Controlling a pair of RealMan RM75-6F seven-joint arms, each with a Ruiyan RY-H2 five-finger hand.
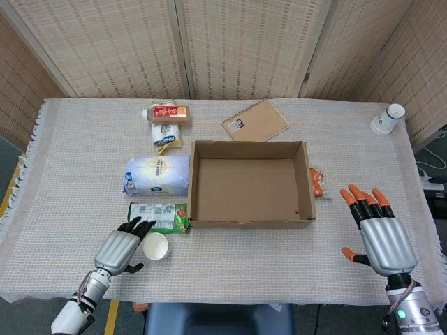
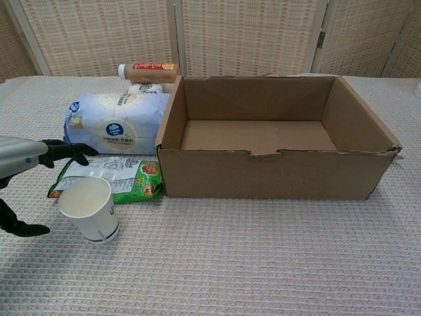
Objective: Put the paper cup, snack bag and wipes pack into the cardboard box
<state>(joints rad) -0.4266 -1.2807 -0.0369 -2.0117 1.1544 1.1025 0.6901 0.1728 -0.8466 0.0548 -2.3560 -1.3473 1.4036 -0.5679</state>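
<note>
A white paper cup (image 1: 155, 246) (image 2: 89, 209) stands upright near the table's front left. Just left of it is my left hand (image 1: 121, 248) (image 2: 27, 171), fingers spread on either side of the cup and not touching it. Behind the cup lies the green snack bag (image 1: 160, 217) (image 2: 114, 178), and behind that the blue-and-white wipes pack (image 1: 157, 175) (image 2: 117, 124). The cardboard box (image 1: 249, 222) (image 2: 276, 178) sits open and empty in the middle. My right hand (image 1: 378, 232) hovers flat with fingers spread, right of the box, holding nothing.
A brown bottle (image 1: 167, 113) (image 2: 148, 71) and a yellow item (image 1: 167, 144) lie behind the wipes pack. A spiral notebook (image 1: 255, 121) lies behind the box. A small orange object (image 1: 317, 182) is beside the box's right wall. A white bottle stands at the far right.
</note>
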